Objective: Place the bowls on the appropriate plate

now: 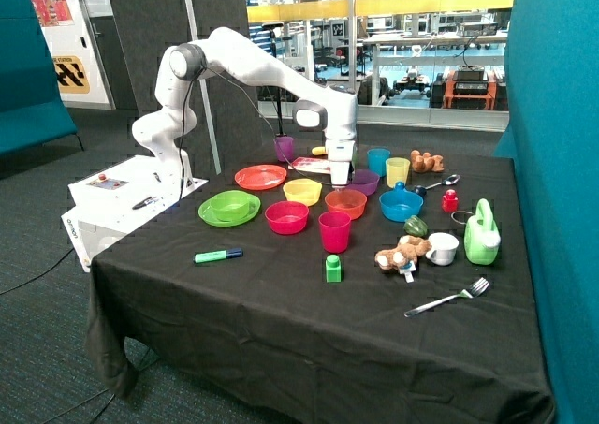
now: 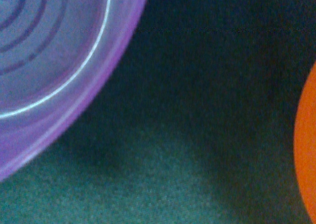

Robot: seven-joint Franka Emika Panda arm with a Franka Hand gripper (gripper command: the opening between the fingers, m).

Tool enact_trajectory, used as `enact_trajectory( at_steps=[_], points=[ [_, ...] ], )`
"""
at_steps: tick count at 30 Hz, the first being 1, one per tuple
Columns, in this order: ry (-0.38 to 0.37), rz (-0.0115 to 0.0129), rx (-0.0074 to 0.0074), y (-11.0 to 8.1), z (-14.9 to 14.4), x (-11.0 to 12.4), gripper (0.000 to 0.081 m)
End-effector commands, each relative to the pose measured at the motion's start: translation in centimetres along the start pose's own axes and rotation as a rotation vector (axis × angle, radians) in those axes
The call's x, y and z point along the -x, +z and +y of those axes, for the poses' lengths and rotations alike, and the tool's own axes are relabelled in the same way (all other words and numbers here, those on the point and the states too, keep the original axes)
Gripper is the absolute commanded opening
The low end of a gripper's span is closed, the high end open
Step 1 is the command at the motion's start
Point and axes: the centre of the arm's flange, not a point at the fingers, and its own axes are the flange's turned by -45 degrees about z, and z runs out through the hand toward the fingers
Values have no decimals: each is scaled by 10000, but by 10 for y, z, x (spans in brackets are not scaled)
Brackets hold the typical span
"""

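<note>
While the gripper [image 1: 341,176] hangs low over the desk [image 1: 281,321], I cannot tell its state. Toward the near edge from it, just beside, sits the orange-red bowl [image 1: 345,202]. The lime green bowl [image 1: 234,204] already rests in the green plate [image 1: 213,216], well apart toward the arm's base. Farther back lies the empty orange plate [image 1: 260,176], and the purple bowl [image 1: 364,181] sits just beside the gripper.

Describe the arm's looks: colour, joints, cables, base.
The arm has glossy white rounded links with dark grey joint caps. A black cable runs down beside its base. It stands on a white box with a red button. The gripper is white.
</note>
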Motion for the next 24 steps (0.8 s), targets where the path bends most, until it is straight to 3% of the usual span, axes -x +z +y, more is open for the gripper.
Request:
enact_trajectory(
  at_steps=[1, 16, 17, 20, 24],
  points=[
    [-191, 113, 43, 11, 1, 3, 348],
    [-223, 112, 43, 21, 4, 2, 322],
    [-238, 112, 43, 21, 4, 2, 297],
    [-229, 112, 43, 22, 4, 3, 77],
    [-231, 112, 43, 22, 4, 3, 5]
  ],
)
